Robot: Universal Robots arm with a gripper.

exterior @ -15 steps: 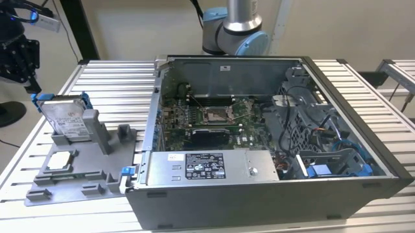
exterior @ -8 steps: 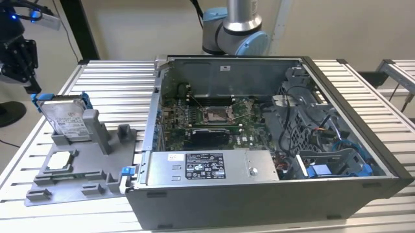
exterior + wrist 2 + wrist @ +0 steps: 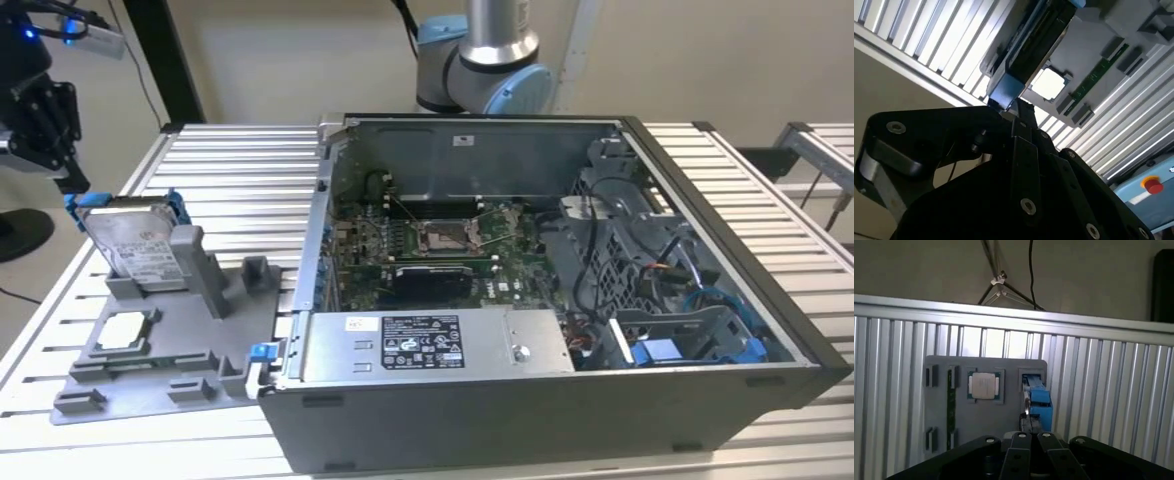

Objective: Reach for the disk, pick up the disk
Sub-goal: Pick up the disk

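Note:
The disk (image 3: 134, 243), silver-grey with a white label and a blue carrier frame, stands on edge in a grey holder (image 3: 160, 345) at the exterior view's left. My black gripper (image 3: 76, 183) hangs just above the disk's upper blue corner. In the second wrist view the fingertips (image 3: 1021, 112) meet right at that blue corner (image 3: 1004, 92). In the first wrist view the blue frame (image 3: 1040, 401) lies just beyond the gripper (image 3: 1031, 436). The fingers are drawn together. I cannot tell whether they pinch the frame's edge.
An open computer case (image 3: 561, 300) with a motherboard and a silver power-supply box (image 3: 427, 345) takes up the middle of the slatted metal table (image 3: 240, 170). A square chip (image 3: 984, 386) sits in the holder plate. The table's edge runs close behind the holder.

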